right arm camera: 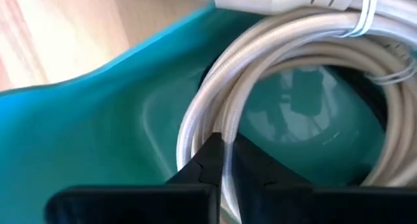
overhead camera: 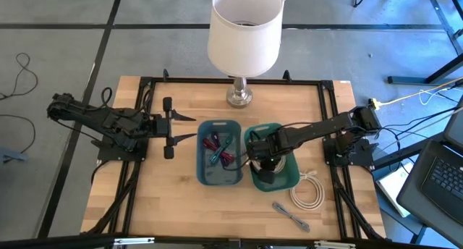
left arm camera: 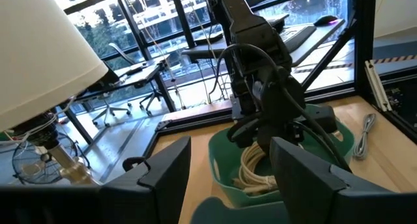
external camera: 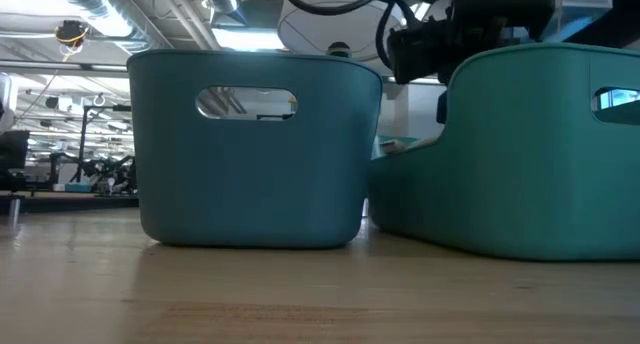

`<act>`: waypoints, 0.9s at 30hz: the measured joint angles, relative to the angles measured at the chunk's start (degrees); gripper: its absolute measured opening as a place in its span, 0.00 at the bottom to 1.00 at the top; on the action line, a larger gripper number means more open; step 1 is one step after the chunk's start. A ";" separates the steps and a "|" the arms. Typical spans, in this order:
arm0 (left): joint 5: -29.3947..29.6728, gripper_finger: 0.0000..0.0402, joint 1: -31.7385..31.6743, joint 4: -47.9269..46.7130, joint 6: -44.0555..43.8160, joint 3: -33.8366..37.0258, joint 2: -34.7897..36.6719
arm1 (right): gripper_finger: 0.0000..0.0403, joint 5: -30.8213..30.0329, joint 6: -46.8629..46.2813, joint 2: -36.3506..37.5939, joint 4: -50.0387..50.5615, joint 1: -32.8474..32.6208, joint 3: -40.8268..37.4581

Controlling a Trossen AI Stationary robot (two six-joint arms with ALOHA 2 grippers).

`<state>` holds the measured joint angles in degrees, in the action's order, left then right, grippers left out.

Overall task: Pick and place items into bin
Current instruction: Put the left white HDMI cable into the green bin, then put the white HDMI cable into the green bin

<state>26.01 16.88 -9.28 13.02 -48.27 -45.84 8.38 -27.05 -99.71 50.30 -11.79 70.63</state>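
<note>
My right gripper (overhead camera: 265, 171) reaches down into the green bin (overhead camera: 291, 178) and is shut on a coiled white cable (right arm camera: 280, 42); the left wrist view shows the coil (left arm camera: 253, 173) inside that bin, under the gripper. The blue bin (overhead camera: 206, 173) beside it holds red, purple and teal strap pieces (overhead camera: 219, 149). A second white cable coil (overhead camera: 309, 192) and a grey strap (overhead camera: 291, 214) lie flat on the table, right of and in front of the green bin. My left gripper (overhead camera: 168, 128) waits open, left of the blue bin. A black cable loop shows on my right arm. My right gripper pinches a few strands of the white cable's coil (right arm camera: 229, 129) between its two fingers (right arm camera: 208, 160), coming from above and pointing down into the green bin. The fingers lie across the strands. The rest of the coil loops away below them; whether it rests on the bin floor is hidden.
A white-shaded lamp (overhead camera: 244, 32) stands at the table's far edge, behind the bins. The two bins stand side by side at the table's middle. A black frame (overhead camera: 145, 82) runs around the tabletop. Bare wood lies in front of the bins and at the near left.
</note>
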 joint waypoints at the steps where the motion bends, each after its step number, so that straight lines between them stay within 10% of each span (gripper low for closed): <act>1: 0.00 0.51 0.00 0.00 0.00 0.00 0.00 | 0.07 -0.64 0.17 0.04 -0.22 -0.01 0.00; 14: 0.03 0.51 0.00 0.04 0.20 0.00 0.00 | 0.44 -6.49 1.64 0.08 1.87 -0.18 2.54; 20: 0.03 0.51 0.00 -0.02 -0.45 0.00 0.00 | 0.49 -17.66 2.62 0.12 15.30 -2.12 13.59; 27: -0.02 0.51 0.00 -4.58 -3.27 0.00 0.02 | 0.49 -16.60 -9.52 0.23 26.42 -11.95 21.09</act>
<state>25.99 16.88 -13.86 9.74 -48.27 -45.82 -8.22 -36.56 -99.48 76.72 -23.75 91.72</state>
